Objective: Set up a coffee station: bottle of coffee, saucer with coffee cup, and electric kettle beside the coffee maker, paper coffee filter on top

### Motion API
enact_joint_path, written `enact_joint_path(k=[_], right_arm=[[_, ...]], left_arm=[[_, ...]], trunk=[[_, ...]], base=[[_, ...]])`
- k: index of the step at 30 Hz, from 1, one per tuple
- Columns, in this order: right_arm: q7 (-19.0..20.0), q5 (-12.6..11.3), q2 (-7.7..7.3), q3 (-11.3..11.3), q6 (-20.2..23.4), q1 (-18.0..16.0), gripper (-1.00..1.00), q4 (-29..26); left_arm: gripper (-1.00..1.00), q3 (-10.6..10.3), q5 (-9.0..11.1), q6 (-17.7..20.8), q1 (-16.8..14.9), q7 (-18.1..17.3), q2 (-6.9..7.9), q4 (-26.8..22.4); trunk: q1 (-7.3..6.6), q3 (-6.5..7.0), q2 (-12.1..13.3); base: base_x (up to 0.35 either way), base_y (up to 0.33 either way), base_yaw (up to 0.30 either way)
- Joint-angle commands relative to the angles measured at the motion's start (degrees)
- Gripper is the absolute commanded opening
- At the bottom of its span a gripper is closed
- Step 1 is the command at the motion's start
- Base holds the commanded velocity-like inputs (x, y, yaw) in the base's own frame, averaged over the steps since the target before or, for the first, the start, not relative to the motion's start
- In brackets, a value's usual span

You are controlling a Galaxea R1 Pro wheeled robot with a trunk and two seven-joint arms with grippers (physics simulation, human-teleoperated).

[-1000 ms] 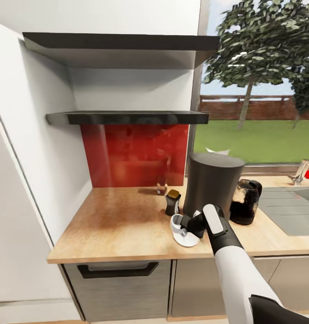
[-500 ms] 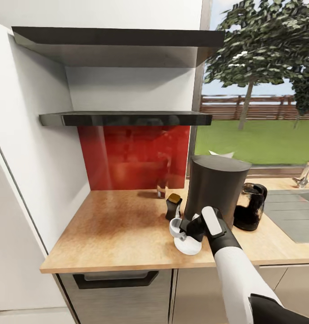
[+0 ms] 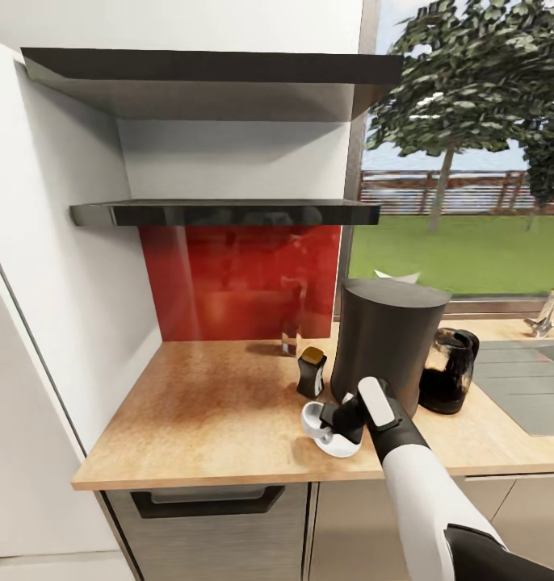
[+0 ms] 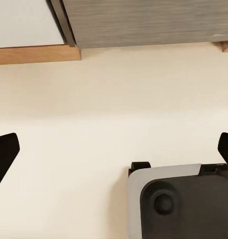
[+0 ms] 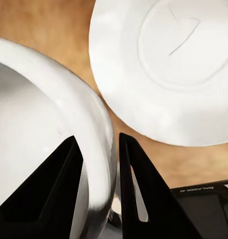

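Observation:
My right gripper (image 3: 327,420) (image 5: 99,144) is shut on the wall of the white coffee cup (image 3: 312,417) (image 5: 34,124), one finger inside and one outside. The cup hangs tilted at the left edge of the white saucer (image 3: 342,446) (image 5: 168,64), which lies on the kitchen countertop (image 3: 212,411) in front of the dark coffee maker (image 3: 388,339). The bottle of coffee (image 3: 311,372) stands just left of the coffee maker and the electric kettle (image 3: 448,371) just right of it. A white corner of the paper coffee filter (image 3: 396,276) peeks over the coffee maker's top. My left gripper (image 4: 114,149) hangs open above the floor.
The thin kitchen shelf (image 3: 228,212) and a thicker dark slab (image 3: 212,77) hang above a red backsplash (image 3: 241,278). A white wall (image 3: 59,266) closes the counter's left end. A steel sink (image 3: 523,383) with a tap (image 3: 545,311) lies to the right.
The view shifted first as the camera moved. Since half a second ago my right gripper has lowered the cup slightly, down beside the saucer's left edge.

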Motion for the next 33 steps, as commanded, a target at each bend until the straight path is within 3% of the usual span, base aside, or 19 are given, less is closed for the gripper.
enact_joint_path(k=[1, 11, 24, 33], right_arm=[[-0.6, -0.7, -0.12, -0.2, 0.0, 0.0, -1.0, 0.0], [-0.6, -0.7, -0.5, -0.2, 0.0, 0.0, -1.0, 0.1], [-0.6, -0.7, -0.44, -0.2, 0.0, 0.0, -1.0, 0.1], [-0.6, -0.6, -0.43, -0.1, 0.0, 0.0, -1.0, 0.1]], left_arm=[[1.0, 0.5, -0.1, -0.1, 0.0, -0.4, 0.0, 0.1], [1.0, 0.5, -0.1, -0.1, 0.0, -0.5, 0.0, 0.1], [1.0, 0.5, -0.1, -0.1, 0.0, -0.5, 0.0, 0.1], [1.0, 0.5, -0.1, -0.1, 0.0, -0.5, 0.0, 0.1]], trunk=[[0.02, -0.03, 0.0], [0.02, -0.03, 0.0], [0.02, -0.03, 0.0], [0.02, -0.03, 0.0]], base=[[0.0, 0.0, 0.0], [0.0, 0.0, -0.006], [0.0, 0.0, -0.238], [0.0, 0.0, -0.033]])
